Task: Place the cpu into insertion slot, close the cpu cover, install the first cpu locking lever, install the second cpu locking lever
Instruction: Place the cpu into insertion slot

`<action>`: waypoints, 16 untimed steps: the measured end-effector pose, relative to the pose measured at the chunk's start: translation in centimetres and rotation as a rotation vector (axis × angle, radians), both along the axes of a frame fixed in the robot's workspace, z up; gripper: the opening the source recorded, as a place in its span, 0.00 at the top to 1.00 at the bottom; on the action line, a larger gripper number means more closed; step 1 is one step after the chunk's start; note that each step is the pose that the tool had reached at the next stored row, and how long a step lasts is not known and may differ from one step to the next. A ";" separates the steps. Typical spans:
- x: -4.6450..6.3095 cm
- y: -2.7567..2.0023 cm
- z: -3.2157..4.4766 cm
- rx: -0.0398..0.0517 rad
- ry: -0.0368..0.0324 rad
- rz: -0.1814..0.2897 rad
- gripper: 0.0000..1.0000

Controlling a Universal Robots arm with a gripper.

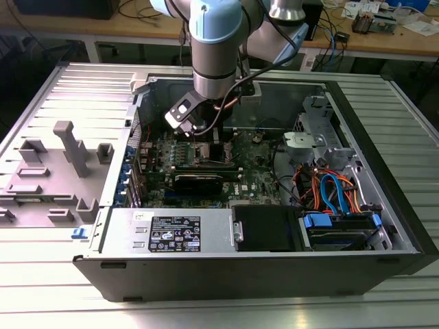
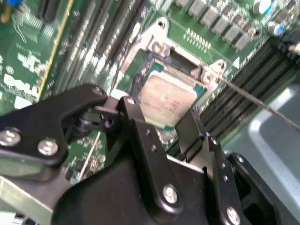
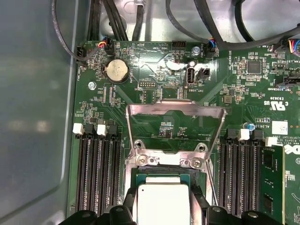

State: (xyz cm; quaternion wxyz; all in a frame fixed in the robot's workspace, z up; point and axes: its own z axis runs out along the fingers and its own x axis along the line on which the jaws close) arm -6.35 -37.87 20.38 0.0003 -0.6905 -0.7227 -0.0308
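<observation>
The cpu [image 3: 161, 200], a small square chip with a silver-grey top, is held just over the insertion slot [image 2: 140, 77] on the green motherboard. It also appears in the second wrist view as the cpu [image 2: 166, 98]. My gripper [image 2: 161, 117] straddles it, and its black fingers [image 2: 136, 119] press against two opposite edges of the chip. The cpu cover [image 3: 174, 109], a thin silver frame, stands flipped open behind the socket. A thin wire locking lever [image 2: 262, 105] sticks out free beside the socket. In the exterior view my gripper [image 1: 200, 140] reaches down into the open computer case.
Black memory slots [image 3: 96, 173] flank the socket on both sides. A long black card [image 1: 199, 179] lies just in front of it. The power supply [image 1: 171, 233], drive cage with blue and orange cables [image 1: 336, 192] and case walls [image 1: 140, 103] hem in the board. A grey fixture [image 1: 68, 147] stands outside.
</observation>
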 end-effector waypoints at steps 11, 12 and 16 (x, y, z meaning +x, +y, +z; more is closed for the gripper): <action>0.0 -0.02 -0.32 -0.0037 0.0003 -0.073 0.46; 0.0 -0.02 -0.32 -0.0037 0.0002 -0.073 0.46; 0.0 -0.02 -0.32 -0.0130 -0.0006 -0.073 0.46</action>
